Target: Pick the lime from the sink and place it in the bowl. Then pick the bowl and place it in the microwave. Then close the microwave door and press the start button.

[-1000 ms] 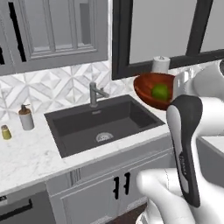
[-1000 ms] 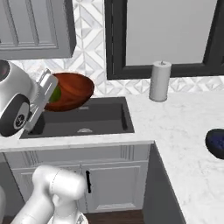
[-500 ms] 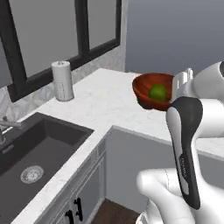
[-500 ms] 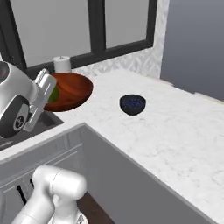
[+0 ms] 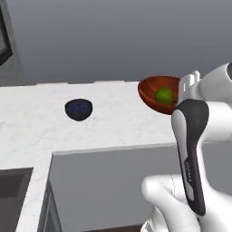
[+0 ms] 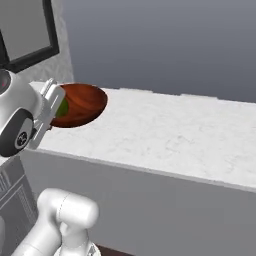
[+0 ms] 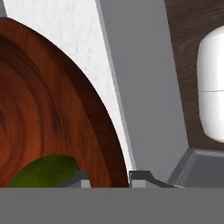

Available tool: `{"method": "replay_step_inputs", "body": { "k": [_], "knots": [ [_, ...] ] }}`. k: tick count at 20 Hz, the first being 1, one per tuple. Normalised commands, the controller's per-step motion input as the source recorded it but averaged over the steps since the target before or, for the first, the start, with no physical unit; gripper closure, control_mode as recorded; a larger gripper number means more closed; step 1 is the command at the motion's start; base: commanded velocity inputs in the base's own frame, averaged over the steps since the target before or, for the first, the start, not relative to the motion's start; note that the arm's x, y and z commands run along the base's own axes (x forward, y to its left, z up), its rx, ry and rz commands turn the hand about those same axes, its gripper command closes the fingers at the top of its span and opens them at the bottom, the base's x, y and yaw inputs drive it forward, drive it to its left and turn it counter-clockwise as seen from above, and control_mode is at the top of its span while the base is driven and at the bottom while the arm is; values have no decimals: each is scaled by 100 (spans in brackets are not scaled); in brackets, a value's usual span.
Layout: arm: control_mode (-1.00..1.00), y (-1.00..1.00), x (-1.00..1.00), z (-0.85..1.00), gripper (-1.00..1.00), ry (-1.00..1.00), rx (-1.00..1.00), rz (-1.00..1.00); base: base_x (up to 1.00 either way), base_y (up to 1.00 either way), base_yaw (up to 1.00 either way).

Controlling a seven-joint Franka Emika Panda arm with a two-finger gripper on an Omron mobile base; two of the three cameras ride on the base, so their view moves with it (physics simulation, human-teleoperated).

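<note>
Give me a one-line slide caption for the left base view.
Gripper carries the wooden bowl by its rim, lime inside, above the marble counter.

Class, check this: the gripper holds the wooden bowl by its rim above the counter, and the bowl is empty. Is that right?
Not quite. The gripper does hold the bowl by its rim above the counter, but the bowl is not empty: the lime lies in it, as the left base view shows.

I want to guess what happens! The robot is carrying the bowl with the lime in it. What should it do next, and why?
Probably keep carrying it level toward the microwave. The gripper pinches the rim of the bowl, held up over the white counter, and the lime sits loose inside, so tilting might roll it out.
</note>
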Motion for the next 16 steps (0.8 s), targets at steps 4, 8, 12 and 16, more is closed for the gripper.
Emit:
{"method": "replay_step_inputs", "body": {
  "k": [4, 8, 12, 16],
  "knots": [
    [100, 0, 0, 0, 100, 0, 0, 0, -28, -2, -86],
    [100, 0, 0, 0, 100, 0, 0, 0, -7, -34, -81],
    [100, 0, 0, 0, 100, 0, 0, 0, 0, -46, -84],
    [100, 0, 0, 0, 100, 0, 0, 0, 0, -50, -86]
  ]
}}
